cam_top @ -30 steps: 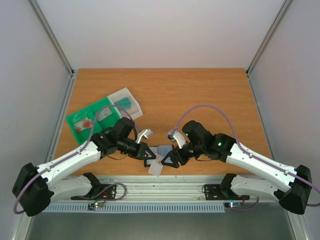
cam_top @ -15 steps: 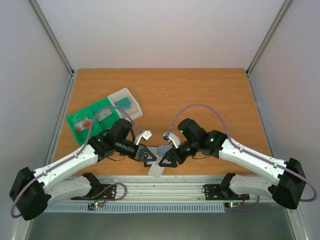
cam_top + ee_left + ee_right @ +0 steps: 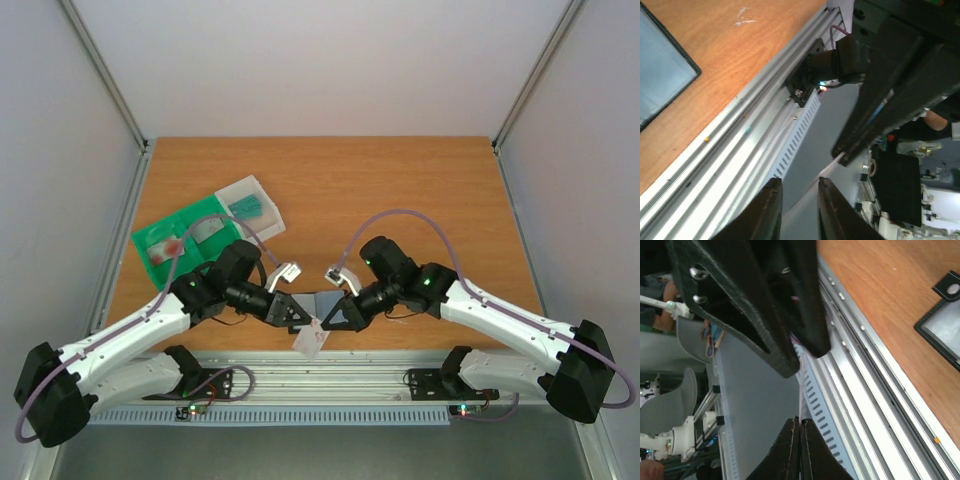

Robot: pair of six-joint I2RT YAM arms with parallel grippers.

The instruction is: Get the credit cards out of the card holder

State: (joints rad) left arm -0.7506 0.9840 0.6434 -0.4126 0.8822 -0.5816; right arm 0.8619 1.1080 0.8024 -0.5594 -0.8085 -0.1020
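- Right end effector (image 3: 799, 422) is closed, pinching a pale credit card (image 3: 311, 341) by its thin edge.
- Left end effector (image 3: 797, 181) has its jaws slightly apart, with the card's edge running through the gap.
- The card sticks out past the near edge of the counter (image 3: 400, 190).
- Card holder (image 3: 326, 301) lies open and flat just behind it, between both end effectors.
- Other cards (image 3: 255, 207) sit in the green-and-white tray (image 3: 150, 262), left.

Overhead, wrist views sharing card holder (image 3: 326, 300) (image 3: 660, 75) (image 3: 940, 332)

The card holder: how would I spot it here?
Look at the wooden table's near edge, where the left claw faces the right claw. The card holder lies open just behind them, grey-blue with a black border, unlike the pale card beside it.
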